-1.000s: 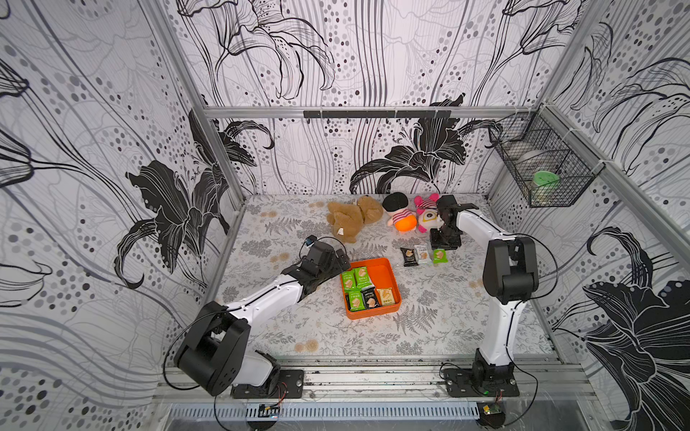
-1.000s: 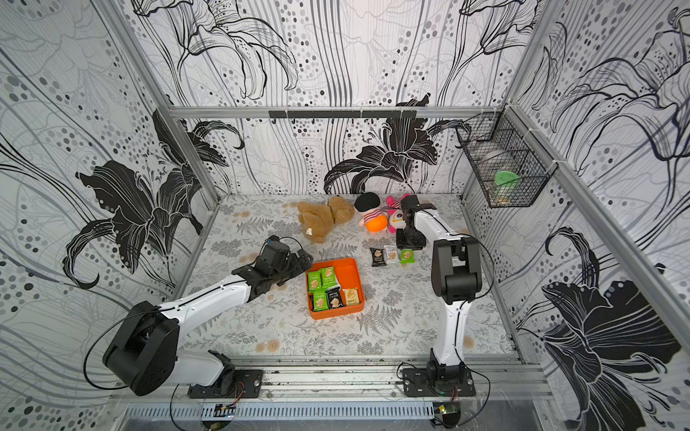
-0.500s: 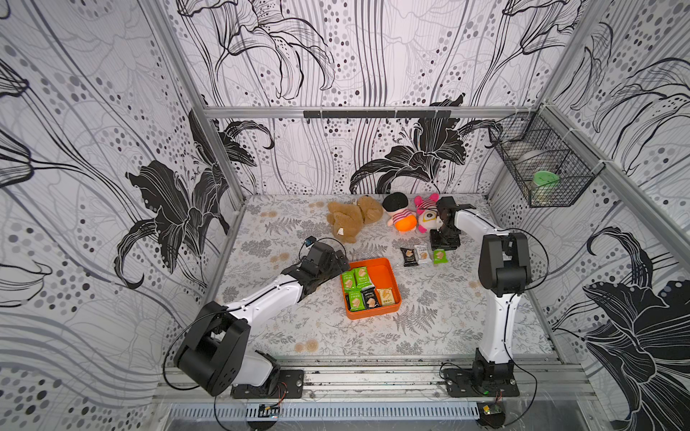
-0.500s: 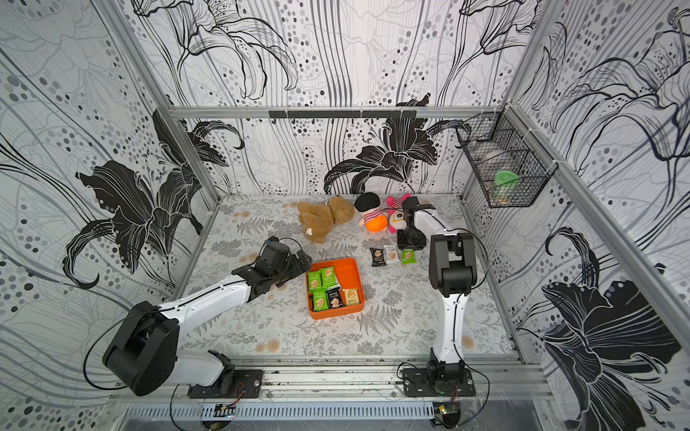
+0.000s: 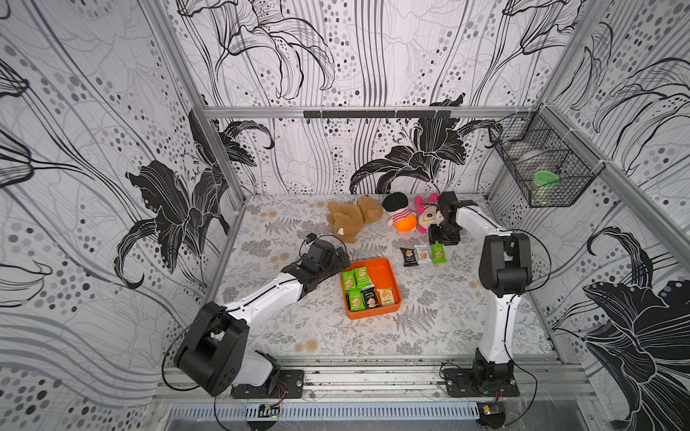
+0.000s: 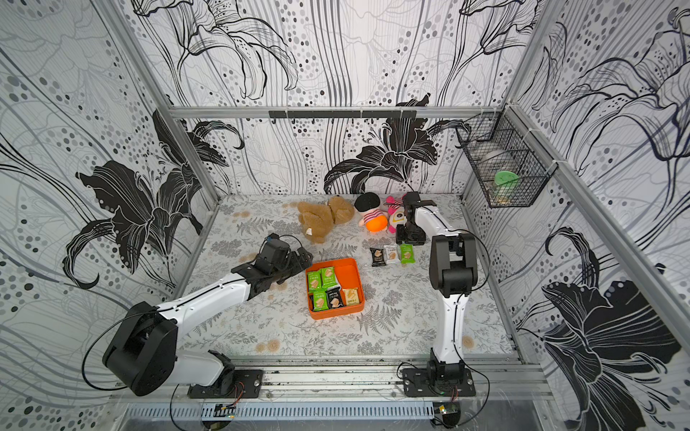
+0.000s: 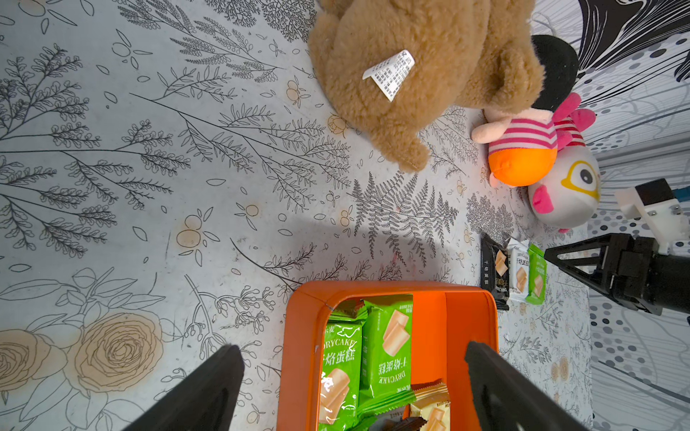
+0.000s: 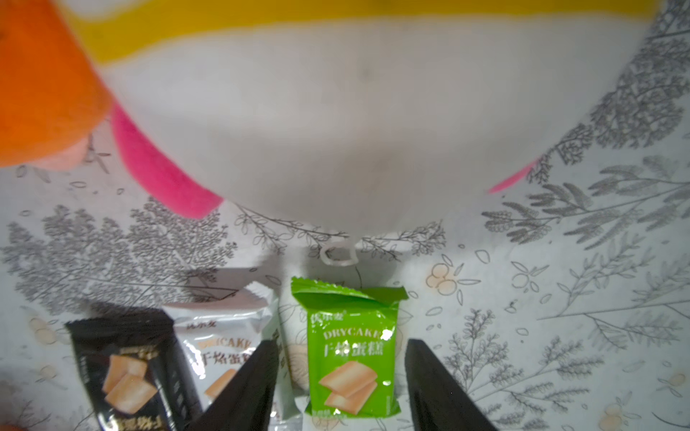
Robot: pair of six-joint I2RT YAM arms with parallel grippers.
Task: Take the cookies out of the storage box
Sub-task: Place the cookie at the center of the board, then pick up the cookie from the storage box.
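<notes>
1. Orange box (image 5: 381, 271) near the middle of the table (image 5: 283, 239), with five packets (image 5: 361, 277) inside: three green, one black, one cream.
2. Readable on the green ones in the box: "DRYCAKE", plus Chinese characters.
3. Same "DRYCAKE" print on the green packet (image 8: 351, 350) lying flat outside the box, in a row with a white packet (image 8: 224, 336) and a black packet (image 8: 123, 373), near the plush toys (image 5: 425, 218).
4. White sewn tag (image 7: 390, 72) on the brown teddy bear (image 7: 373, 123); print too small to read.
5. Left pincer (image 7: 353, 347) spread wide and empty at the box's edge, one finger over the table outside it.
6. Right pincer (image 8: 341, 342) parted, a finger on each side of the green packet, gaps showing, gripping nothing.
7. Against a second ago: right arm (image 5: 504, 265) a little more upright; packets, box and left arm (image 5: 269, 294) unmoved.
</notes>
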